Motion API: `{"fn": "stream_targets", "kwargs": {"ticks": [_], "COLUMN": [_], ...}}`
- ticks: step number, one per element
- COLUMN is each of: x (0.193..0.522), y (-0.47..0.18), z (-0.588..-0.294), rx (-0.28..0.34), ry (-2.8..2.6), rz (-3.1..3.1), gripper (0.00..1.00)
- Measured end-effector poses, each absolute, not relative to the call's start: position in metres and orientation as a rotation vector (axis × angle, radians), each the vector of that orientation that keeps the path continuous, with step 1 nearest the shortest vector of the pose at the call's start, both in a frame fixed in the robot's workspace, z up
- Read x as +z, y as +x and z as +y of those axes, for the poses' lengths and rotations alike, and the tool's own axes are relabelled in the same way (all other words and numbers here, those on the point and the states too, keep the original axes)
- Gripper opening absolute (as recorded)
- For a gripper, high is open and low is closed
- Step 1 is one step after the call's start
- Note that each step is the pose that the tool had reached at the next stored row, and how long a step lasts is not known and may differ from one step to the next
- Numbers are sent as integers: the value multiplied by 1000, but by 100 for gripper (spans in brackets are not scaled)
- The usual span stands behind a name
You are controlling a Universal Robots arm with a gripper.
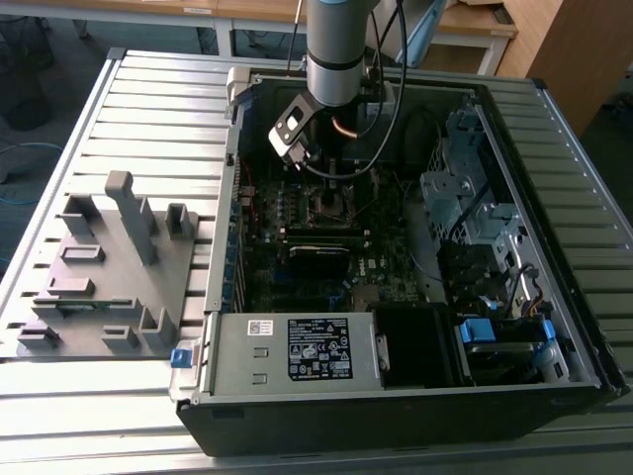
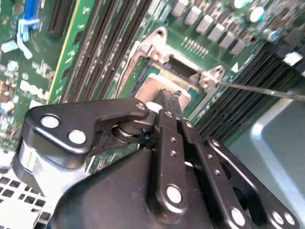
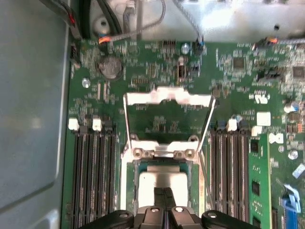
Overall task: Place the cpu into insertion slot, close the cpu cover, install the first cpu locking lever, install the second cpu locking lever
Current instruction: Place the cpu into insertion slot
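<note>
One step is judged done: the cpu is seated in the insertion slot, with the pincer closed, fingers together and empty, just above it. The cpu cover is raised open, so the three later steps are left undone

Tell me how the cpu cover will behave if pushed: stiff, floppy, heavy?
The cpu cover is a thin metal frame, so probably light and slightly springy. Standing open, hinged beside the insertion slot, it would likely swing, not slide.
</note>
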State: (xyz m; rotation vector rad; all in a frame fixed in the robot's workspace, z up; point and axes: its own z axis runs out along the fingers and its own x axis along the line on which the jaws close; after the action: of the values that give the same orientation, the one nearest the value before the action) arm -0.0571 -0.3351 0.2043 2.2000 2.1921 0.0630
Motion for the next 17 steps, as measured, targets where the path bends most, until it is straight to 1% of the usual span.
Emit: {"fn": "stream_targets", "kwargs": {"ticks": [2,17], "x": [204,202], "y": [-57,-53], "z": [-335,-335], "rx": [53,52], "ry": [2205,2226], "rz": [2197,2175], "gripper": [10,10]}}
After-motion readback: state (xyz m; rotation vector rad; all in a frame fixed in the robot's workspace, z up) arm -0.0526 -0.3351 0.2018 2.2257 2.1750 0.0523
